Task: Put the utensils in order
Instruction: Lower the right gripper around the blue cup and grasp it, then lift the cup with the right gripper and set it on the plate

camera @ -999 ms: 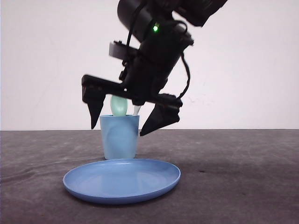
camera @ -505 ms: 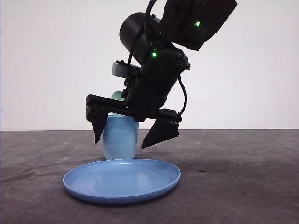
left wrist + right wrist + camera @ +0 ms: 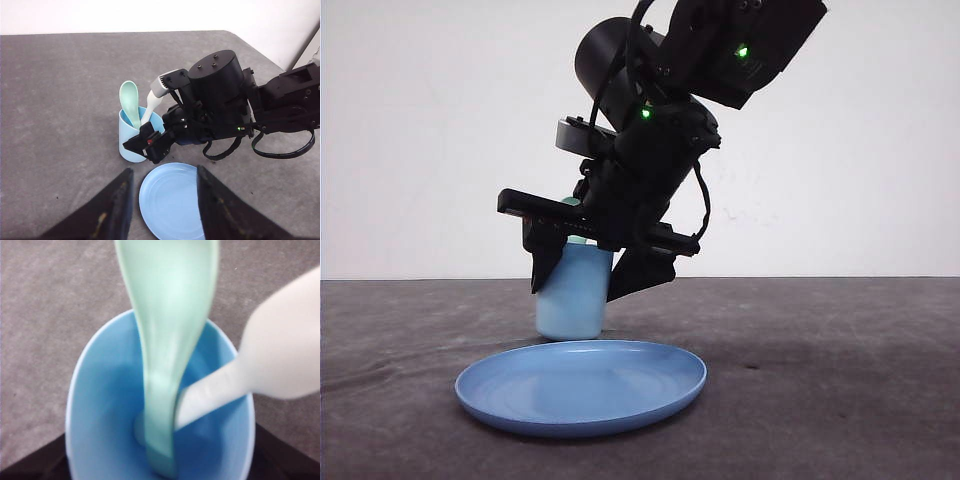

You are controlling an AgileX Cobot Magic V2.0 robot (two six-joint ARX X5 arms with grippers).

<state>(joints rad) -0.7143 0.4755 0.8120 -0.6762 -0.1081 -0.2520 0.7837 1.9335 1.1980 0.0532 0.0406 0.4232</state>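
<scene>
The utensils stand in a light blue cup [image 3: 131,146]: a mint-green spoon [image 3: 130,100] bowl-up, and a white spoon [image 3: 154,100] leaning beside it. Seen from above, the two spoons cross inside the cup [image 3: 100,415]. My right gripper [image 3: 576,293] reaches down over the cup [image 3: 570,300], one finger pressed on each side, and the cup leans slightly. Its dark fingers [image 3: 30,462] flank the cup's rim. My left gripper [image 3: 165,172] hovers open with nothing in it above the blue plate [image 3: 172,205].
The round blue plate [image 3: 580,385] lies on the grey table just in front of the cup. The right arm [image 3: 220,100] stretches across the table behind the plate. The table's far edge and a white wall lie beyond.
The right gripper has come down over the utensils and narrowed from wide open until its fingers pinch the cup. The cup now leans and has shifted slightly left.
</scene>
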